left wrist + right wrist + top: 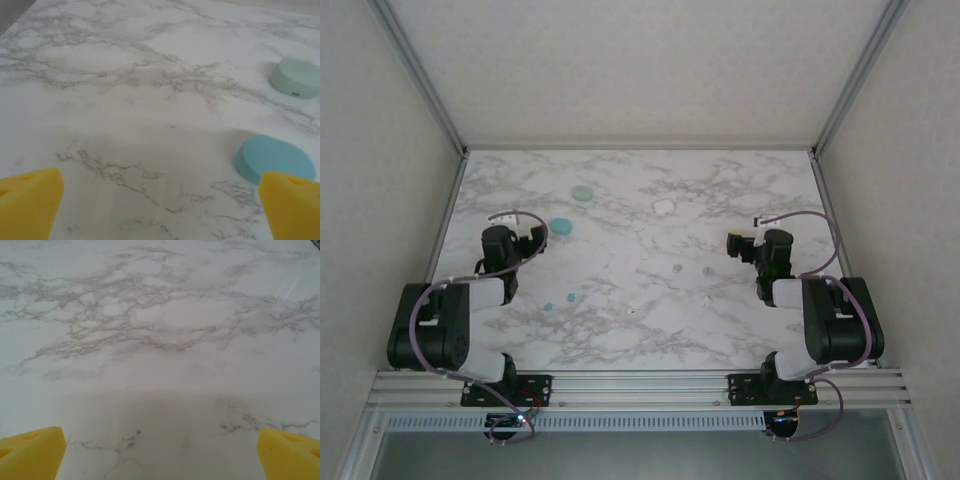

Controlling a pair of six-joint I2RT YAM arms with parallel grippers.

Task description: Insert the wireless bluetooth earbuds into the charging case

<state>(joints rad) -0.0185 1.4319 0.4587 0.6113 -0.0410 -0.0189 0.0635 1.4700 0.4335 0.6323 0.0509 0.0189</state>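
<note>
From above, the wireless bluetooth earbuds (571, 297) are mere specks scattered on the marble tabletop (620, 170). They are too small to tell shape or exact tint. Two bluish ones lie near the left side, two greyish ones sit around the middle, and two whitish ones lie closer to the front. All of them rest loose on the marble, apart from every case.

In the left wrist view only the yellow tips of the left pincer (160, 207) show, at the bottom corners. They stand wide apart with bare marble between them. Its right fingertip (292, 205) covers the near edge of the blue case (272, 157). Beyond that, the mint green case (296, 76) is clipped by the frame edge, and the two cases are apart.

The right pincer (160, 450) is likewise spread wide over bare marble.

Both coloured cases look shut, so their insides are hidden. The white case (664, 207) lies farther right, too small to tell if it is shut.
</note>
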